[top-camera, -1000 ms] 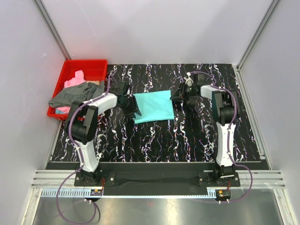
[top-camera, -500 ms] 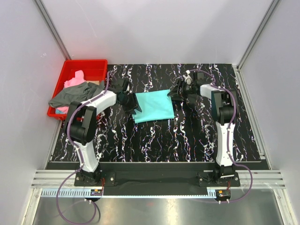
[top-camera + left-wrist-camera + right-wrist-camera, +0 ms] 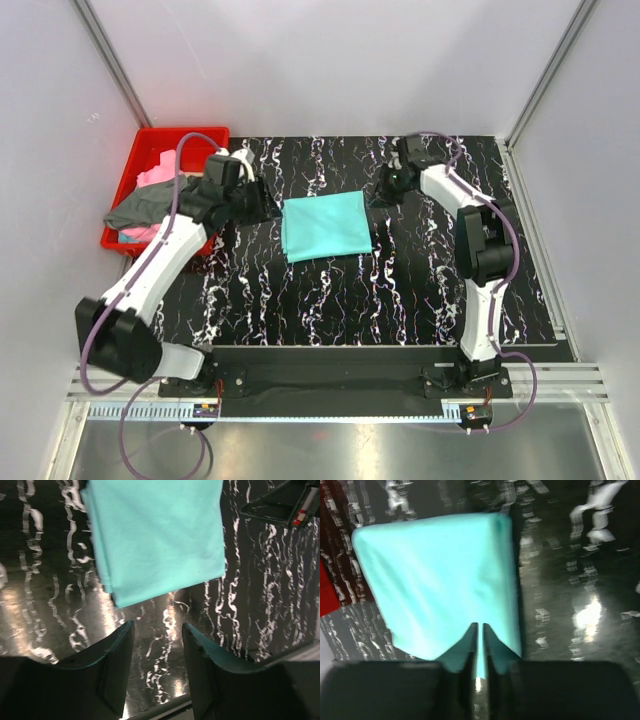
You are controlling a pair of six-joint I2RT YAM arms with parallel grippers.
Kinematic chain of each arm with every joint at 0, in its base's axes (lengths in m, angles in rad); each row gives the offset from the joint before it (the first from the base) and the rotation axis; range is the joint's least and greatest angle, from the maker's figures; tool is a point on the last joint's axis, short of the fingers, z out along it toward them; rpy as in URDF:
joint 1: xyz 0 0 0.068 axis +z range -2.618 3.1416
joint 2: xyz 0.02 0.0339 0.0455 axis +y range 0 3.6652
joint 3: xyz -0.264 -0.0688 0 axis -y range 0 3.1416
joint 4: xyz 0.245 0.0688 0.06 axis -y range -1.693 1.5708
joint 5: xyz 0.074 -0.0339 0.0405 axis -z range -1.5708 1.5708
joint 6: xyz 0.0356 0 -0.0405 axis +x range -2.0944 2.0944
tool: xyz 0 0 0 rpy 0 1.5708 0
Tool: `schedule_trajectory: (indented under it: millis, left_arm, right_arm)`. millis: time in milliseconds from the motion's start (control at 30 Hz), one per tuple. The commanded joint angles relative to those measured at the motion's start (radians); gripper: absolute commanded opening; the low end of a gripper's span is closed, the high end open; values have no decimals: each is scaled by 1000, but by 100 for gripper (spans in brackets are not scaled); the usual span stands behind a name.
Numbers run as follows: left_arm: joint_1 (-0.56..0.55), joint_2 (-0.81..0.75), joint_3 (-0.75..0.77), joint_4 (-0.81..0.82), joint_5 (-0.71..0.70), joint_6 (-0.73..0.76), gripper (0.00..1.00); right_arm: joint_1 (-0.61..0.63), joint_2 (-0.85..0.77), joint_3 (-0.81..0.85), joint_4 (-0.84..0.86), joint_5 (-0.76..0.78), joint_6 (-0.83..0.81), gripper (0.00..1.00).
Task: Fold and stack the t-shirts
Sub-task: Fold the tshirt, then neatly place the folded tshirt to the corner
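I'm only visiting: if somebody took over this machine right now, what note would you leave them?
Left gripper: open, empty, beside the teal shirt.
Right gripper: jaws almost together at that shirt's edge; grip unclear.
Done: teal shirt lies folded on the table.
Pink shirt and grey shirt sit unfolded in the red bin, grey hanging over its rim.
To do: fold all the shirts in the bin, stack them with the teal one.

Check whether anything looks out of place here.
The dark grey t-shirt hangs crumpled over the rim of the red bin, partly outside it. The teal t-shirt lies folded but slightly askew.
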Motion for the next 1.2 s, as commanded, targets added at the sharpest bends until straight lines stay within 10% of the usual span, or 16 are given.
schedule_trajectory:
  millis: [0,467,1167]
  left_arm:
    - [20,-108,-63,1,-156,49,48]
    - [66,-247,-170,24,-111,50,50]
    - [68,-244,-160,19,-66,37,51]
  right_arm:
    - [108,-81,37,-59,154,61,9]
    - [344,97,124,42,208,141,7]
    - [185,252,250,-165,304,-122,8]
